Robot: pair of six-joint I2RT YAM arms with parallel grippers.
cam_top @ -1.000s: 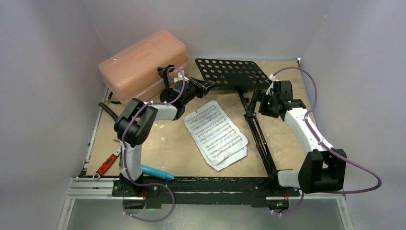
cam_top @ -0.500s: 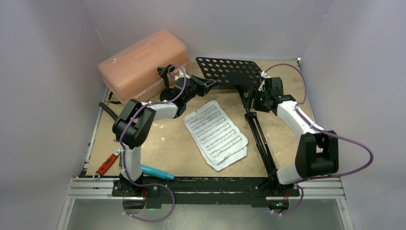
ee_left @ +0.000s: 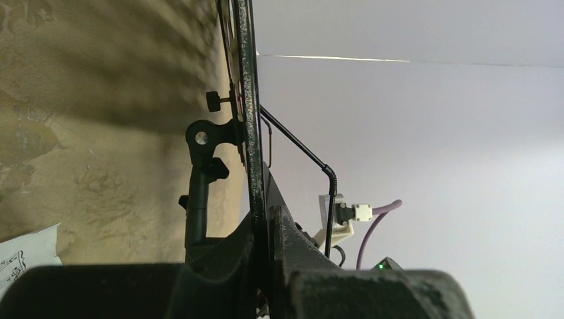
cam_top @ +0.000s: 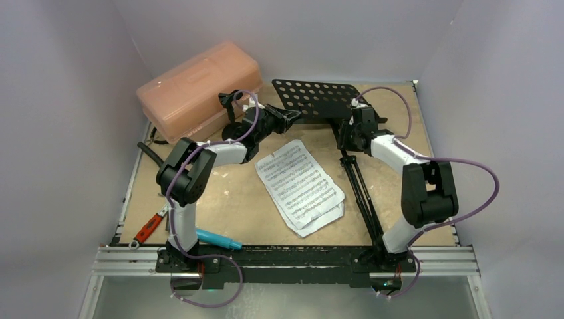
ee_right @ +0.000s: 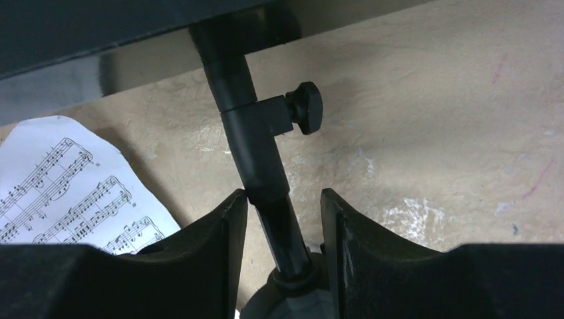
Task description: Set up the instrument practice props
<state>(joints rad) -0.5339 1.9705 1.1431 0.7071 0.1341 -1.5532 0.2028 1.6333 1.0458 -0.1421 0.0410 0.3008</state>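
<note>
The black music stand lies on the table, its perforated desk (cam_top: 319, 98) at the back centre and its folded legs (cam_top: 362, 193) running toward the near edge. My left gripper (cam_top: 291, 118) is shut on the desk's left edge (ee_left: 245, 100), which is pinched edge-on between the jaws of the left gripper (ee_left: 266, 226). My right gripper (cam_top: 346, 133) straddles the stand's pole (ee_right: 256, 153) just below its clamp knob (ee_right: 306, 106). In the right wrist view the gripper (ee_right: 284, 206) has one finger touching the pole and a gap at the other. Two sheet-music pages (cam_top: 299, 185) lie mid-table. The cyan microphone (cam_top: 216, 238) lies near the left arm's base. The mic stand (cam_top: 233, 106) is partly hidden behind my left arm.
A pink translucent box (cam_top: 198, 86) sits at the back left, close behind the left arm. A red-handled tool (cam_top: 147, 229) lies by the table's left edge. White walls enclose the table on three sides.
The right arm has swung left to the stand's pole and its jaws have narrowed around it. The left gripper has kept its hold on the desk edge.
</note>
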